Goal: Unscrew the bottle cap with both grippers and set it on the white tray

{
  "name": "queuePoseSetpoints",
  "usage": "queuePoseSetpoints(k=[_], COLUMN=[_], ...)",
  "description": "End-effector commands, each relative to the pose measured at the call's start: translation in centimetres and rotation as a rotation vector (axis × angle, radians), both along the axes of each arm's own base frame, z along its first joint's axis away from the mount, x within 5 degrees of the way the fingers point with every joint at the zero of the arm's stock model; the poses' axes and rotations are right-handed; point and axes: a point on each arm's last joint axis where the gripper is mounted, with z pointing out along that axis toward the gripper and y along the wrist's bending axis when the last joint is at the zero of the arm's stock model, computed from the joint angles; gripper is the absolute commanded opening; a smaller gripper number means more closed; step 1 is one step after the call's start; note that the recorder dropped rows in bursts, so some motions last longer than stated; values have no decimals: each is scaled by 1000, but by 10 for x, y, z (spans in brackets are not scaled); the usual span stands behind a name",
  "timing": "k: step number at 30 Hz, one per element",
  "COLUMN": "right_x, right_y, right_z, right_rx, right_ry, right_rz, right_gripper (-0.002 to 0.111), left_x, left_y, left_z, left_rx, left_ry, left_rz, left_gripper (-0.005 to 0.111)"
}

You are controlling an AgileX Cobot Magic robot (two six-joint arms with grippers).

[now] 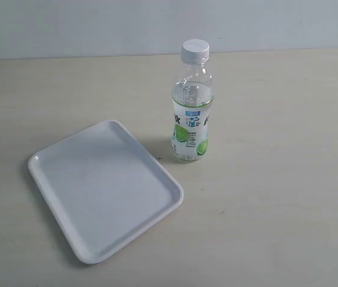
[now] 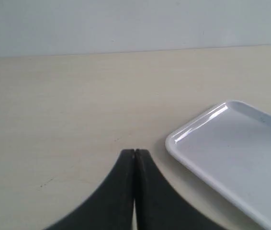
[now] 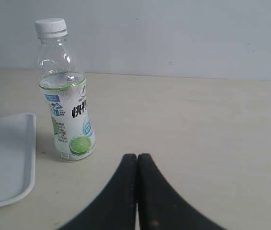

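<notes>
Left gripper [image 2: 134, 153] and right gripper [image 3: 137, 157] both have jaws pressed together

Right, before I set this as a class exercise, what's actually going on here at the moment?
Nothing is being handled yet. The bottle stands upright on the table with the bottle cap on its neck. The white tray lies flat beside it with nothing on it. The left gripper and the right gripper are both shut, jaws pressed together, holding nothing and short of the bottle. Neither shows in the exterior view. The unscrewing has not begun.
</notes>
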Motion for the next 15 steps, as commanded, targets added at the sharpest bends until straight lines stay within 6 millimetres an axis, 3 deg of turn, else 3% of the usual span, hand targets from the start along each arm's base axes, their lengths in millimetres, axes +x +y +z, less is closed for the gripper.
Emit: queuePoseSetpoints(k=[1, 5, 8, 15], right_x=[0, 0, 0, 0], right_y=[0, 0, 0, 0], right_z=[-1, -1, -1, -1], right_rx=[-6, -13, -13, -8], right_ry=[-11, -12, -12, -11], right_rz=[1, 3, 3, 2], right_gripper=[0, 0, 0, 0], left_x=[0, 0, 2, -2], left_y=[-1, 0, -1, -11], left_z=[0, 1, 12, 50], left_rx=[-7, 51, 124, -163], left_ry=[-5, -28, -150, -547], left_rz=[-8, -15, -41, -129], left_gripper=[0, 0, 0, 0])
